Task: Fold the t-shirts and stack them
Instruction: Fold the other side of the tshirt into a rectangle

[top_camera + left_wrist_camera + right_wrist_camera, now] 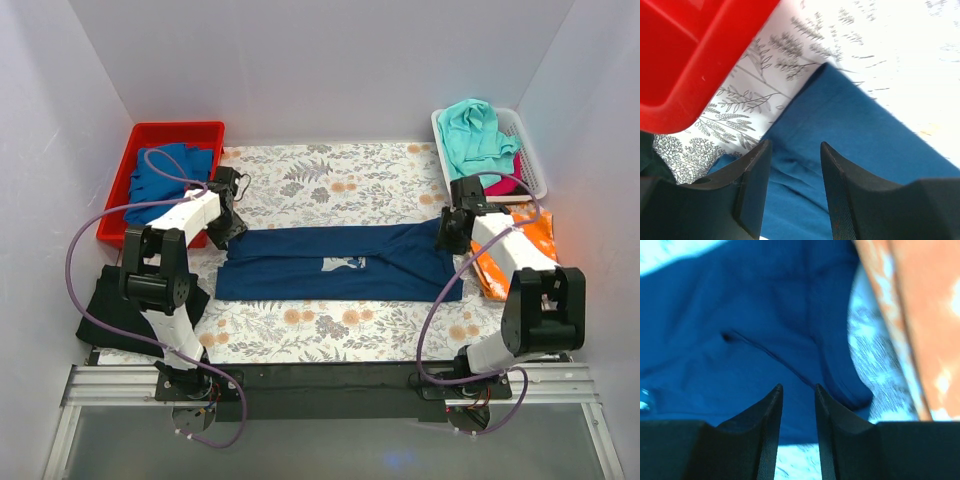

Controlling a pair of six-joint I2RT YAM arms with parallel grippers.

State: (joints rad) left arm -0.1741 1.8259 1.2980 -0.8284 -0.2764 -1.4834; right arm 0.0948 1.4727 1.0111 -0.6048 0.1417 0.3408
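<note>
lab test booth: bare white walls [320,70], aluminium mounting rail [110,385]

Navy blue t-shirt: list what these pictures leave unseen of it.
Top view: the pale print on the navy blue cloth t-shirt is too small to read; the left gripper and right gripper cover its far corners.
Left wrist view: only one corner fits the frame.
Right wrist view: blurred.

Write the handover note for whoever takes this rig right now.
Left pincer: open, empty, over the left end of the navy t-shirt.
Right pincer: open, empty, over its right end.
Things: navy t-shirt mid-table; blue t-shirt in the red bin; teal t-shirt in the white basket; orange t-shirt at the right edge; black t-shirt at the left.
Done: navy t-shirt folded into a long strip.
Left: probably fold the strip shorter, stack it, then handle the others.
</note>
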